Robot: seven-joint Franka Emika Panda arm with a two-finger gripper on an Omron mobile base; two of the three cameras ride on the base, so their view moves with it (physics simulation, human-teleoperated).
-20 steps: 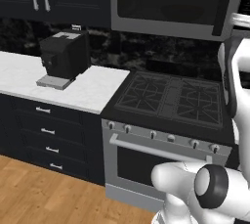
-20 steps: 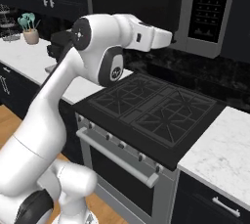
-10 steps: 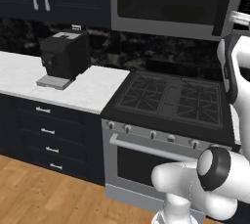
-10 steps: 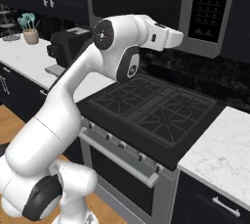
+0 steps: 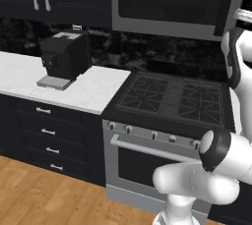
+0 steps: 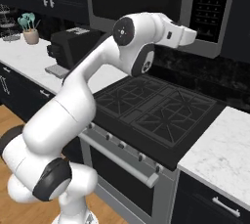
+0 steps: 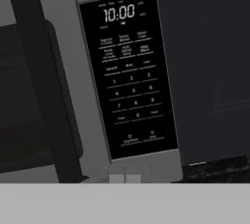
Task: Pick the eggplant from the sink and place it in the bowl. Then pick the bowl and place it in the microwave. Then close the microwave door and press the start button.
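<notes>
microwave [image 6: 146, 3] hung above the stove [image 6: 156, 113], door [image 5: 167, 0] shut | control panel [image 7: 128, 74] lay straight ahead of the gripper [image 6: 192, 36], long axis running up-down in the hand view | start button judged in the bottom row, low on the panel | fingers pressed together, holding nothing | eggplant and bowl presumably inside

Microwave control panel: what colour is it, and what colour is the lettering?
Black control panel with white lettering; clearest in the hand view.

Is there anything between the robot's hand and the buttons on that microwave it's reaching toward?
Nothing visible. The gripper is raised toward the microwave, and the hand view looks straight at its control panel with no object in front.
</notes>
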